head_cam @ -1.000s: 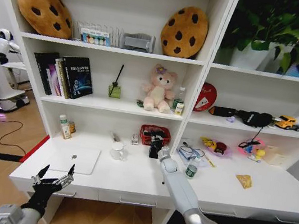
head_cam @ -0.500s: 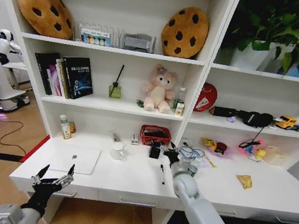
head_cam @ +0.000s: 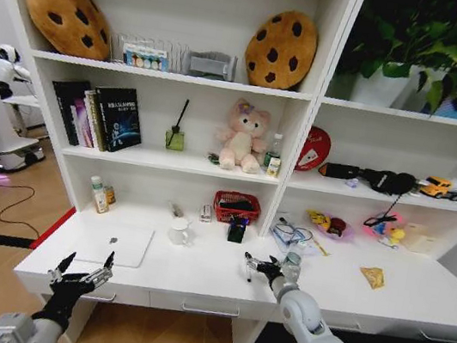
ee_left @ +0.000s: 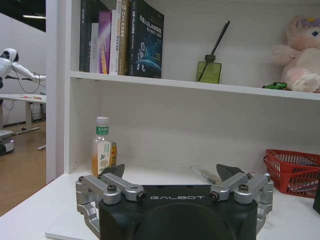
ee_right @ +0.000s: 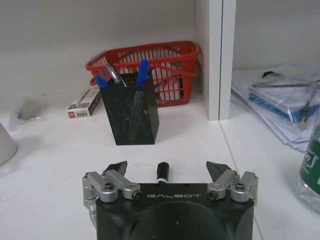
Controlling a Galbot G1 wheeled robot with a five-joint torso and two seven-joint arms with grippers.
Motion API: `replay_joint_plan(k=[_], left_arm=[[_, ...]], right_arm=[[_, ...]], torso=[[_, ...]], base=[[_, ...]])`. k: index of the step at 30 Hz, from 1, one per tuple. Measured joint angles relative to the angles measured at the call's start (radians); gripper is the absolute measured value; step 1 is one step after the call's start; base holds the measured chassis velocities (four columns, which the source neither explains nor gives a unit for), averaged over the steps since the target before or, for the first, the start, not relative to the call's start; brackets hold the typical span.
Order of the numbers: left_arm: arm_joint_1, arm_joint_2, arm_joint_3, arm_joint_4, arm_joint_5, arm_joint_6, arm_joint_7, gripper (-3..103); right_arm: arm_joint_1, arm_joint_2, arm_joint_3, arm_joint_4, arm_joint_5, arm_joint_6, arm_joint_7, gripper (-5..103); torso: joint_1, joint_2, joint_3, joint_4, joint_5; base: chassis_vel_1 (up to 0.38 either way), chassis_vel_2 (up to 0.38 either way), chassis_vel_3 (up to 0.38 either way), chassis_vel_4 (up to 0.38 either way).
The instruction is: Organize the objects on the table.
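Pen [ee_right: 162, 172] between the open right gripper [ee_right: 167, 169] fingers, lower length hidden behind the gripper body. Green-labelled bottle [ee_right: 311, 167] at 3 o'clock, cut by the frame edge. Red basket [ee_left: 294, 170] cropped at 3 o'clock in the left wrist view. Titles on the thin book spines hard to read.

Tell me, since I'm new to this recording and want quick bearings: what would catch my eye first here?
The right gripper hovers open low over the white table, with a dark pen lying between its fingers, short of the black mesh pen holder and red basket. Higher up, two cookie cushions flank the top shelf, with a pink plush bear below. The left gripper waits open at the table's front edge near the laptop.
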Motion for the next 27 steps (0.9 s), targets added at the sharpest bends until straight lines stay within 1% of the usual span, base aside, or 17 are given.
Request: replay_joint_plan(k=[1,4,5,6,7,10,11,13,19,20,21,23,24,27], left_arm=[[0.000,0.000,0.000,0.000,0.000,0.000,0.000,100],[0.000,0.000,0.000,0.000,0.000,0.000,0.000,100],[0.000,0.000,0.000,0.000,0.000,0.000,0.000,100],[0.000,0.000,0.000,0.000,0.000,0.000,0.000,100],[0.000,0.000,0.000,0.000,0.000,0.000,0.000,100],[0.000,0.000,0.000,0.000,0.000,0.000,0.000,100],[0.000,0.000,0.000,0.000,0.000,0.000,0.000,100],[0.000,0.000,0.000,0.000,0.000,0.000,0.000,100],[0.000,0.000,0.000,0.000,0.000,0.000,0.000,100],[0.000,0.000,0.000,0.000,0.000,0.000,0.000,100],[0.000,0.000,0.000,0.000,0.000,0.000,0.000,100],[0.000,0.000,0.000,0.000,0.000,0.000,0.000,100],[0.000,0.000,0.000,0.000,0.000,0.000,0.000,100],[0.000,0.000,0.000,0.000,0.000,0.000,0.000,100]], right_arm=[[0.000,0.000,0.000,0.000,0.000,0.000,0.000,93],[0.030,0.031,-0.025,-0.039,0.002,-0.014,0.029,77],[0.030,0.031,-0.025,-0.039,0.002,-0.014,0.029,77],[0.042,0.038,-0.036,-0.054,0.001,-0.014,0.033,71],[0.042,0.038,-0.036,-0.054,0.001,-0.014,0.033,71],[0.073,0.049,-0.055,-0.090,-0.002,-0.011,0.035,54],[0.073,0.049,-0.055,-0.090,-0.002,-0.011,0.035,54],[0.088,0.052,-0.063,-0.109,-0.003,-0.006,0.035,44],[0.103,0.053,-0.072,-0.130,-0.003,-0.003,0.034,41],[0.103,0.053,-0.072,-0.133,-0.004,-0.003,0.034,39],[0.102,0.054,-0.072,-0.135,-0.004,-0.003,0.034,44],[0.102,0.055,-0.072,-0.140,-0.005,-0.001,0.031,44],[0.102,0.057,-0.072,-0.147,-0.007,0.004,0.028,48],[0.107,0.064,-0.072,-0.164,-0.009,0.010,0.021,50]], torso=[[0.000,0.000,0.000,0.0000,0.0000],[0.000,0.000,0.000,-0.0002,0.0000],[0.000,0.000,0.000,-0.0002,0.0000],[0.000,0.000,0.000,-0.0002,-0.0001],[0.000,0.000,0.000,-0.0002,-0.0001],[0.000,0.000,0.000,-0.0003,-0.0001],[0.000,0.000,0.000,-0.0003,-0.0001],[0.000,0.000,0.000,-0.0002,-0.0001],[0.000,0.000,0.000,-0.0003,0.0000],[0.000,0.000,0.000,-0.0003,0.0000],[0.000,0.000,0.000,-0.0003,-0.0001],[0.000,0.000,0.000,-0.0003,0.0000],[0.000,0.000,0.000,-0.0003,0.0000],[0.000,0.000,0.000,-0.0003,0.0000]], base=[[0.000,0.000,0.000,0.000],[0.000,0.000,0.000,0.000],[0.000,0.000,0.000,0.000],[0.000,0.000,0.000,0.000],[0.000,0.000,0.000,0.000],[0.000,0.000,0.000,0.000],[0.000,0.000,0.000,0.000],[0.000,0.000,0.000,0.000],[0.000,0.000,0.000,0.000],[0.000,0.000,0.000,0.000],[0.000,0.000,0.000,0.000],[0.000,0.000,0.000,0.000],[0.000,0.000,0.000,0.000],[0.000,0.000,0.000,0.000]])
